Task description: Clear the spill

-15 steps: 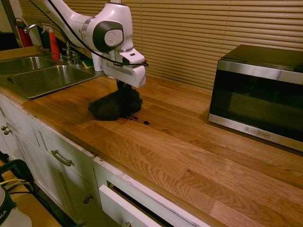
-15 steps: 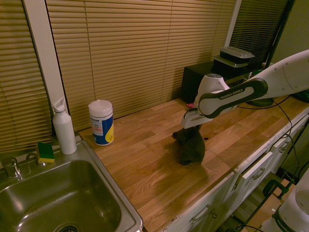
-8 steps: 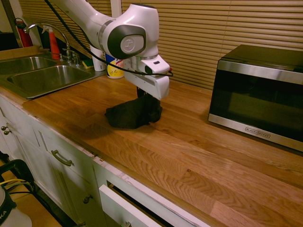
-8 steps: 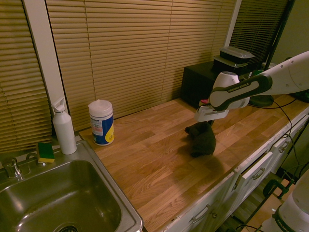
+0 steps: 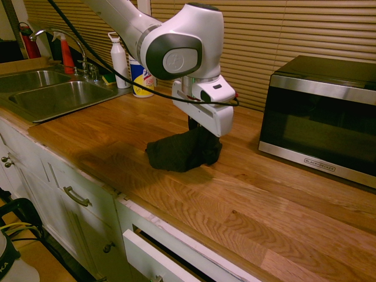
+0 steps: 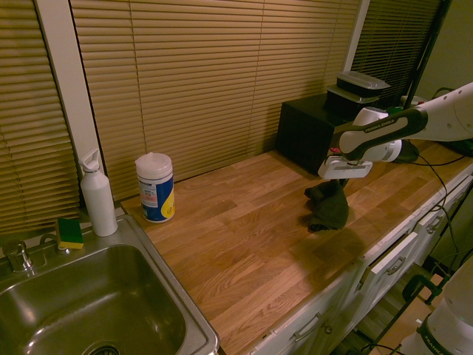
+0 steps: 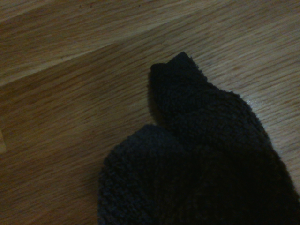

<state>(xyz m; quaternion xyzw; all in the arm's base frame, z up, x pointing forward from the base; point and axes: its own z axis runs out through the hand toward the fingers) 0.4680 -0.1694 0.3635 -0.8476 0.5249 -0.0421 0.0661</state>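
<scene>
The wooden bench point(image 5: 247, 205) runs from the sink point(image 5: 64, 97) to the microwave point(image 5: 323, 123), with its front drawer point(image 5: 155, 258) pulled out below. On the back part, near the sink, stand the wipes tub point(image 6: 157, 188) and the white bottle point(image 6: 98, 200).

I have the dark cloth point(image 5: 179, 154) pinched in my tool point(image 5: 202, 128), jaws closed on its bunched upper part. It sits low, apparently on the wood, between the sink and the microwave. Its long axis runs from beneath my tool toward the sink and the bench's front edge, so most of the wiping bulk lies on that side of my grip.

The spill is the smallest matter, and I see no plain trail of it; whether it is under the cloth or wiped up, I cannot tell. The wrist view shows only faint specks point(image 7: 139, 5) on the wood, perhaps drops, perhaps grain. If any lie beyond the grip, I judge a low, firm pass must bring the bulk over them.
</scene>
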